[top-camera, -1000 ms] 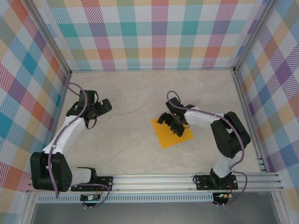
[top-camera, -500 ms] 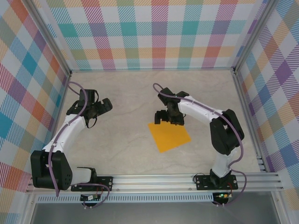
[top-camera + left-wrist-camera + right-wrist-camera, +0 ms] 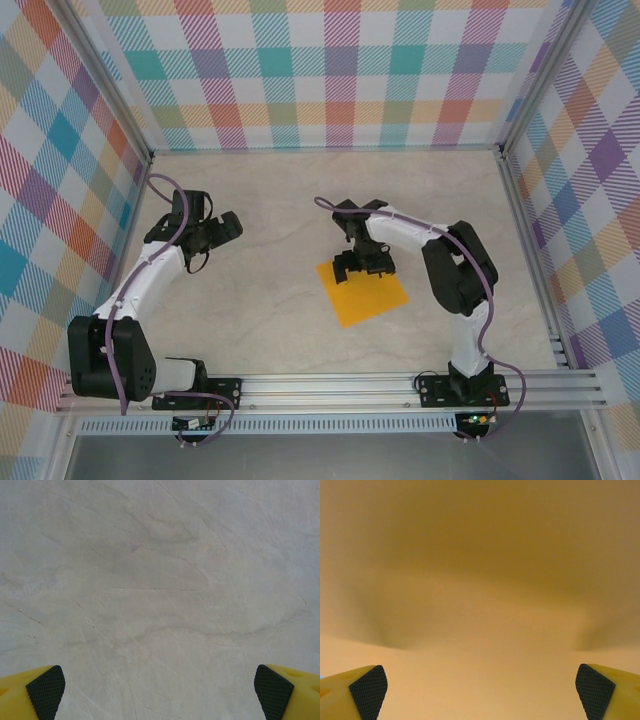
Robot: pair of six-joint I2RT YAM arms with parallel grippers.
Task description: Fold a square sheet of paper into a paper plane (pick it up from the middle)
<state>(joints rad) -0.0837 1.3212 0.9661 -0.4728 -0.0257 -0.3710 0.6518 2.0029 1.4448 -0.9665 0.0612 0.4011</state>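
The square sheet of paper (image 3: 366, 295) is plain orange-yellow and lies flat and unfolded on the table, turned like a diamond. My right gripper (image 3: 362, 267) hangs over the sheet's far edge, pointing down, jaws wide open. In the right wrist view the sheet (image 3: 480, 580) spreads close under the gripper (image 3: 481, 692), with nothing between the black pads (image 3: 367, 690). My left gripper (image 3: 216, 236) stands open well to the left of the sheet. In its wrist view the left gripper (image 3: 160, 692) has bare table between its pads (image 3: 274, 690).
The pale marbled table (image 3: 270, 320) is walled by checked panels on three sides. A metal rail (image 3: 330, 385) with both arm bases runs along the near edge. The right arm's elbow (image 3: 455, 270) sits just right of the sheet.
My right gripper left the sheet's middle, then settled over the sheet's far edge. The sheet slid slightly to the near left. The left arm stayed still.
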